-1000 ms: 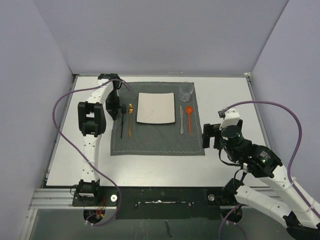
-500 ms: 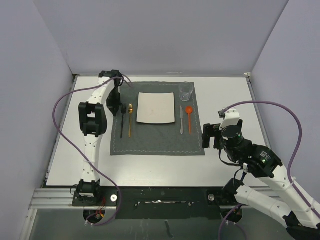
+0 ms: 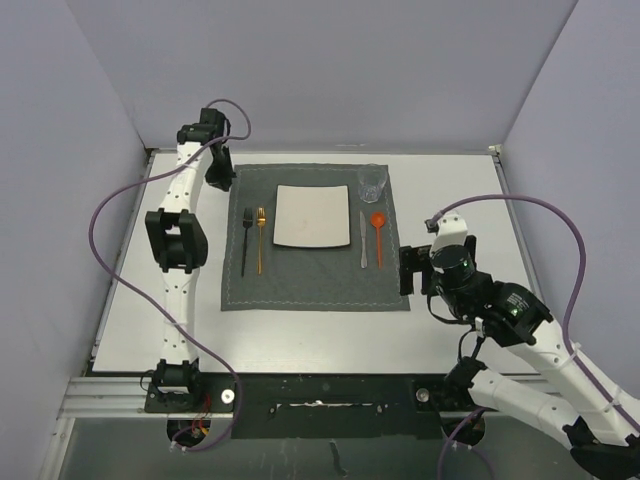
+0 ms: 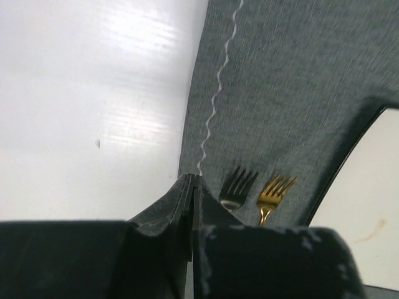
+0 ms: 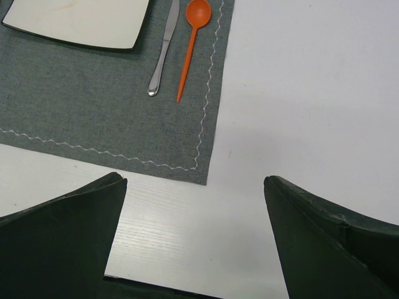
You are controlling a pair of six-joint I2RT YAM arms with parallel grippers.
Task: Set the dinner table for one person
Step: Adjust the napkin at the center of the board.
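Setting looks complete to me, so the step in hand is getting both arms clear without disturbing it.

The dinner table point(image 3: 300, 330) is the big white top under everything. The placemat point(image 3: 300, 285) lies flat on its middle. All places below are given from the placemat.

- On the placemat: plate point(image 3: 312, 216) at the centre towards the far edge, black fork point(image 3: 244, 245) and gold fork point(image 3: 260, 240) side by side on the left part, knife point(image 3: 363, 240) and orange spoon point(image 3: 378, 232) on the right part, glass point(image 3: 373, 183) at the far-right corner.
- The left gripper point(image 4: 192, 187) is off the placemat's far-left corner. Its fingers are pressed together with nothing between them.
- The right gripper point(image 5: 194, 182) is just off the placemat's near-right corner, over bare table. Its jaws are spread wide and empty.

How to do it well:
- Go up first on both arms, then pull back. A low sideways sweep could catch the placemat's edge and drag the whole setting.
- Left arm: route outside the placemat's left edge, not across the forks. They are light and will skid at a touch.
- Right arm: back away from the near-right corner towards the base. Don't swing inward, because the spoon and knife handles lie close to that corner.
- The glass is probably the one thing that tips, so stay away from the far-right corner.
- Watch the purple cable point(image 3: 100, 215) looping left of the placemat. It mustn't trail over the cutlery.
- Don't regrip or nudge anything, since spacing and alignment read fine from above.
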